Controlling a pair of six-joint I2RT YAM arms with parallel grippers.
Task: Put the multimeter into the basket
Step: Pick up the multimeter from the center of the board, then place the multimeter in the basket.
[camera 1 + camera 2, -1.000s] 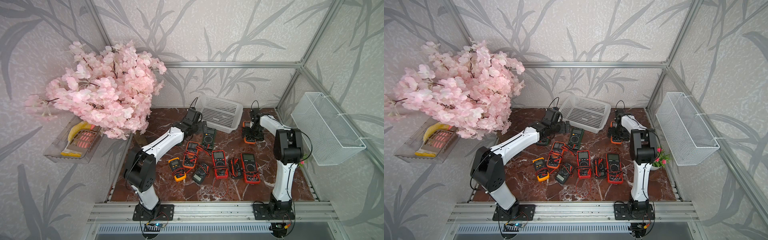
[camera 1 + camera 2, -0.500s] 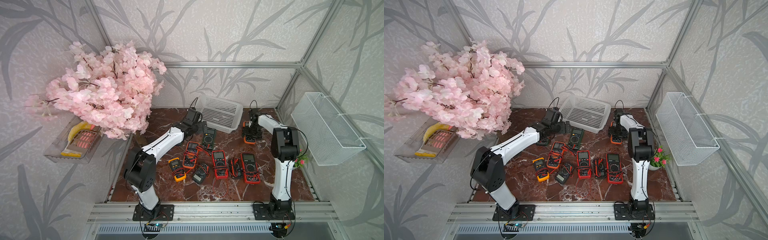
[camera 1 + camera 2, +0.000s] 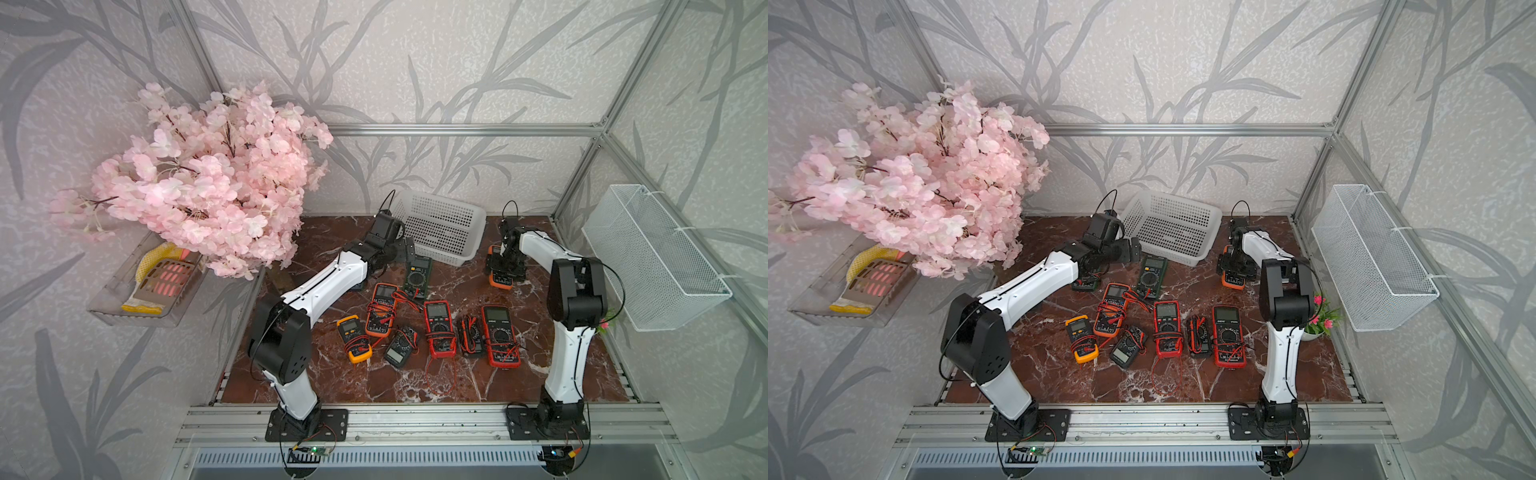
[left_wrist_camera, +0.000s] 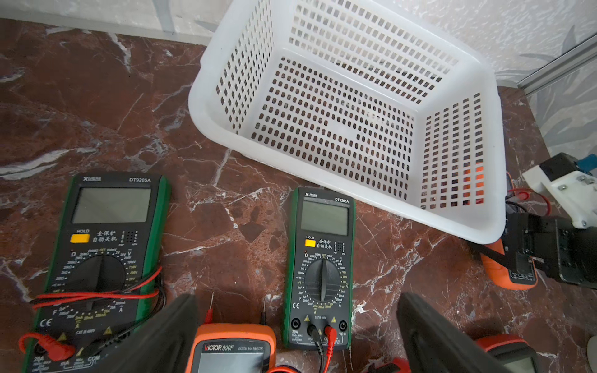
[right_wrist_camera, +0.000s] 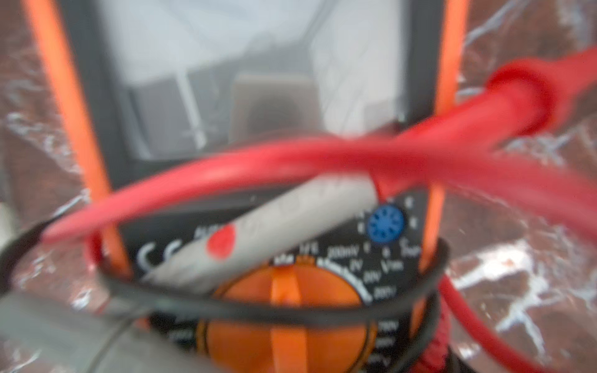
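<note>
My left claw (image 4: 295, 306) hangs with fingers (image 4: 174, 326) wide apart, holding nothing, above a green meter (image 4: 318, 268) that lies flat just in front of the basket (image 3: 440, 226), and the basket sits at the far edge of the tabletop (image 3: 332, 374). My right claw (image 3: 505, 270) is down on the orange meter (image 3: 500, 283) near the far right corner, just beside the basket's end and outside it. Its fingers are hidden, so I can't tell if it is clamped or only touching, and the right wrist view is blurred, showing only the meter face with a red lead (image 5: 323, 155) across it.
</note>
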